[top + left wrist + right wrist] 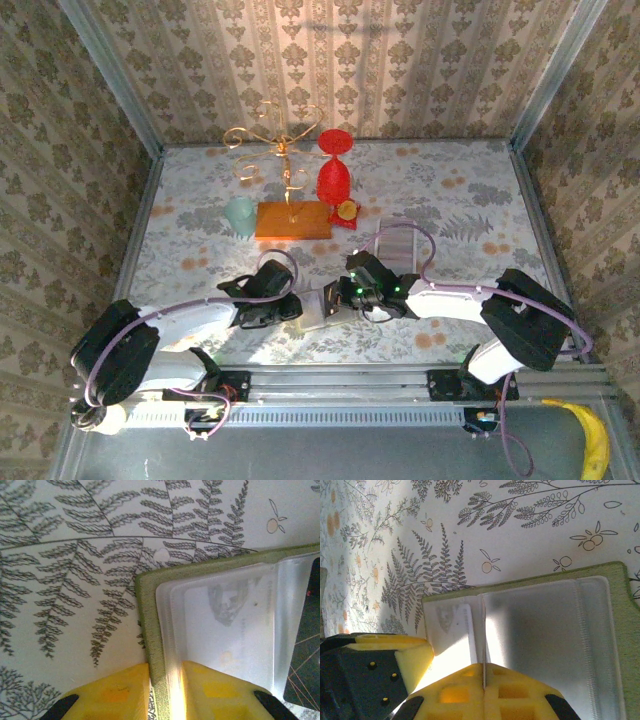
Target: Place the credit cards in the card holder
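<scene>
The card holder (318,306) lies open near the table's front: a green cover (150,610) with clear plastic sleeves (555,630). A whitish credit card (225,625) with a grey emblem sits inside one sleeve. My left gripper (165,667) straddles the holder's edge, one yellow finger beside the green cover and the other over the sleeve. My right gripper (483,669) is shut on a thin black credit card (483,635), held edge-on and standing over the seam between two sleeves. The two grippers (293,306) (345,293) face each other across the holder.
Behind the holder stand a gold wire stand on an orange wooden base (292,220), a red goblet (335,175) and a teal cup (240,215). A pale striped rectangular item (400,245) lies right of centre. A banana (590,435) lies below the rail at the lower right.
</scene>
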Robot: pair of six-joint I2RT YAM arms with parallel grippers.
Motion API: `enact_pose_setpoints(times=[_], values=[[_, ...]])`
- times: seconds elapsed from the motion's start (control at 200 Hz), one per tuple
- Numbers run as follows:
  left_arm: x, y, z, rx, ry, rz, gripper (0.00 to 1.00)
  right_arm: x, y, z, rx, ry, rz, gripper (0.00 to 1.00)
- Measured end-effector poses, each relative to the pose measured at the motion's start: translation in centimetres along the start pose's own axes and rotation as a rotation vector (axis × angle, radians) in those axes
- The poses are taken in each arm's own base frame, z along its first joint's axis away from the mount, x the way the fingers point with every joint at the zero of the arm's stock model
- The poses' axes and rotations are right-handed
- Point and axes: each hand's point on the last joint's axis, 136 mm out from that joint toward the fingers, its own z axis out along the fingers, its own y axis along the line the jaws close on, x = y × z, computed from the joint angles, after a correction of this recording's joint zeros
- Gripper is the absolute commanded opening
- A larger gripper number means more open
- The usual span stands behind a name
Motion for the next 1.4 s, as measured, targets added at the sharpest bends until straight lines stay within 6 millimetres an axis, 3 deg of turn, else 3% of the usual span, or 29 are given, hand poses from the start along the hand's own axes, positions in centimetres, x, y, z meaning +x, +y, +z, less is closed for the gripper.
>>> enact_pose_setpoints(times=[1.055, 1.4], values=[[0.1, -0.1, 0.1, 0.005, 0.000, -0.001, 0.19, 0.9, 0.2, 0.9, -0.003, 0.018, 0.003, 0.00], [0.1, -0.2, 0.1, 0.006, -0.001, 0.000, 0.19, 0.4, -0.3, 0.0, 0.016, -0.027, -0.003, 0.00]])
